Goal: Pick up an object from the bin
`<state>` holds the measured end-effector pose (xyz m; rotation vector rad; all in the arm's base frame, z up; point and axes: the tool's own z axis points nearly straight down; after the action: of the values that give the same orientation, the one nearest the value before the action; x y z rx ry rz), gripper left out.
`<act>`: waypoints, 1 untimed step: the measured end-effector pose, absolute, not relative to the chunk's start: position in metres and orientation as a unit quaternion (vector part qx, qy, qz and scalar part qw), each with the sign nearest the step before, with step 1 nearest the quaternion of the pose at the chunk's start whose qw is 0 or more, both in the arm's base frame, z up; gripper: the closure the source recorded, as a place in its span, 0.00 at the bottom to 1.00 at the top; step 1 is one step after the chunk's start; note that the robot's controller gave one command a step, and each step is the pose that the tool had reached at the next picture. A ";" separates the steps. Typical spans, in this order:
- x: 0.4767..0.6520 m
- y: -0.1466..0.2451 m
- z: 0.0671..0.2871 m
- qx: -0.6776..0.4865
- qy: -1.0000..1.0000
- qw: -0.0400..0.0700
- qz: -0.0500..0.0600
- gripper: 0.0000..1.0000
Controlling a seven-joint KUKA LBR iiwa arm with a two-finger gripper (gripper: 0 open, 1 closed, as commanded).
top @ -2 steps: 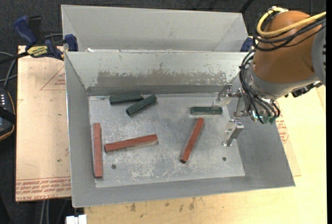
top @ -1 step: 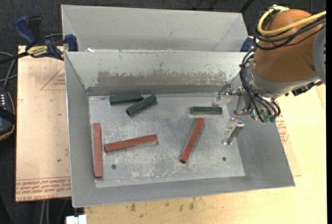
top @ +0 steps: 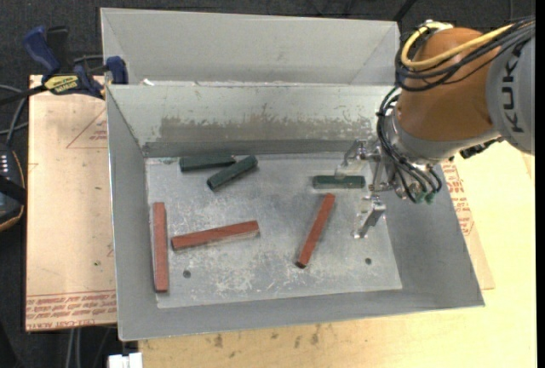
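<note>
The gripper (top: 364,187) hangs at the grey bin's (top: 255,115) right side, by the end of a short dark green block (top: 334,181). A red stick (top: 314,230) lies slanted just beside that block.

The bin (top: 247,106) holds three red bars (top: 159,247) (top: 215,235) (top: 315,230) and three dark green bars (top: 206,162) (top: 232,173) (top: 338,182).

Green bar (top: 335,182): right end is hidden behind the gripper (top: 368,220).
Arm (top: 456,89): is cut off by the right edge.
Bin wall (top: 426,226): upper right part is covered by the arm.
</note>
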<state>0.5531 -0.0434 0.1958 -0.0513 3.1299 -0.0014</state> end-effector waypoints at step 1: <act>0.574 -0.040 0.134 -0.082 0.997 0.003 0.000 0.00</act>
<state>0.5736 -0.0396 0.1340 -0.2584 3.1244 -0.0001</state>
